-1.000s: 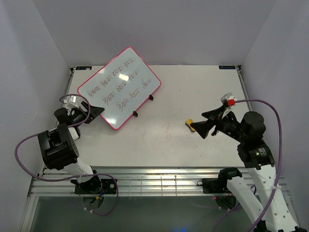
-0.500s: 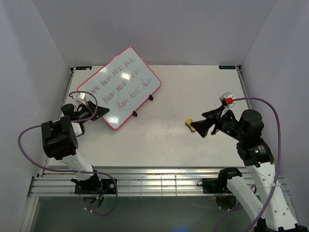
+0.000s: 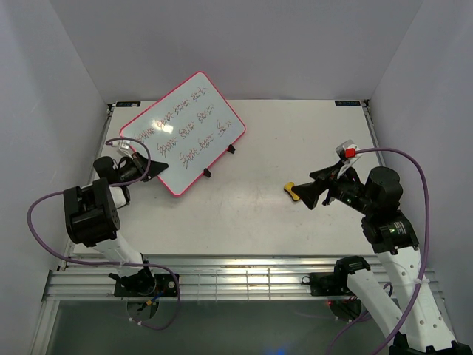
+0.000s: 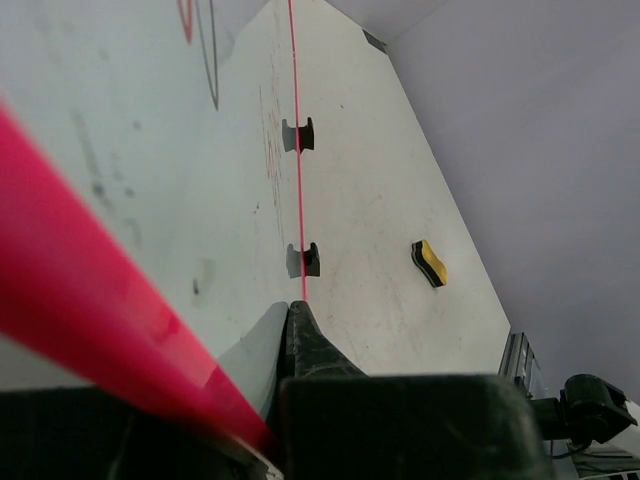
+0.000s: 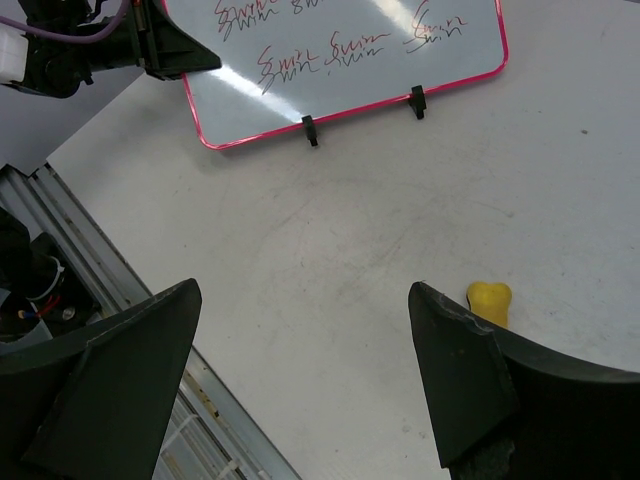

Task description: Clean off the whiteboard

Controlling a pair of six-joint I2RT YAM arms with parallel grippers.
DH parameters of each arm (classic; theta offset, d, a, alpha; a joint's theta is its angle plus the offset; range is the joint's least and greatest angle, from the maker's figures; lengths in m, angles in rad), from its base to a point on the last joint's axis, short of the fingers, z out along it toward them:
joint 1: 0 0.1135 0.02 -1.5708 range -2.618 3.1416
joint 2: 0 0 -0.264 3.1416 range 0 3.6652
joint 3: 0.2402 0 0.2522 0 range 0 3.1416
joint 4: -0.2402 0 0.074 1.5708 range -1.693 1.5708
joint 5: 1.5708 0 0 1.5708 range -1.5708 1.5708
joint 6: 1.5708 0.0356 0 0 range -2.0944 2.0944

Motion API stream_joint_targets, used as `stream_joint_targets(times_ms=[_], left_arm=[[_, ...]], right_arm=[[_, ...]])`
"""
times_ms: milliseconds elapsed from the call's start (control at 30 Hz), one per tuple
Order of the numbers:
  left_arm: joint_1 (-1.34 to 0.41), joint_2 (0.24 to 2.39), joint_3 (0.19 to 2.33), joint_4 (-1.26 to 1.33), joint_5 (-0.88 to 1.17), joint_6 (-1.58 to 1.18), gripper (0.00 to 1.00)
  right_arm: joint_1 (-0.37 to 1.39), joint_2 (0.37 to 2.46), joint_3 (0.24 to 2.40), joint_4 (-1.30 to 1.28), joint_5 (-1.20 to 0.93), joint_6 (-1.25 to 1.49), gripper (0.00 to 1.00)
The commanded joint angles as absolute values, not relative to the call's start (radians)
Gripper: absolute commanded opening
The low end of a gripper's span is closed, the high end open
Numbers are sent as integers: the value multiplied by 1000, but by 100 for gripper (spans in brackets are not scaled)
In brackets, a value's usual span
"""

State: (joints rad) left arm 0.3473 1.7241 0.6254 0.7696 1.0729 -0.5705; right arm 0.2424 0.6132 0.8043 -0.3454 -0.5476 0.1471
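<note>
We see the whiteboard (image 3: pixel 185 133) at the back left of the table (image 3: pixel 281 148), turned at a slant to its edges, with rows of handwriting across its face. Our left gripper (image 3: pixel 154 171) has its jaws clamped on the board's near left edge. Our right gripper (image 3: pixel 314 191) hangs over the table's right side, jaws wide apart and holding nothing, just beside a yellow sponge (image 3: pixel 295 192).

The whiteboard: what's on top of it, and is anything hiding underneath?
Rows of handwriting cover the whiteboard; the left jaws pinch its near-left edge. Two black feet stick out at one side. Underneath is hidden by the board itself.
</note>
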Motion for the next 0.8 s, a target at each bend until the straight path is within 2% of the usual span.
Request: stream_joint_targets(times_ms=[0,167,300,633,767], left_arm=[[357,1692,633,719,972,-534,0],[359,1625,643,722,953,-558,0],[359,1485,618,741,867,-552,0],[353,1375,678,841,876,-670,0],[299,1338,730,844,916,-692,0]], right_arm=[[247,607,828,-311,-537,152,90],[247,607,819,-298,-534,167,90],[247,607,815,-291,-534,175,90],[247,629,798,-273,-494,190,90],[247,652,779,-244,-466,225,90]])
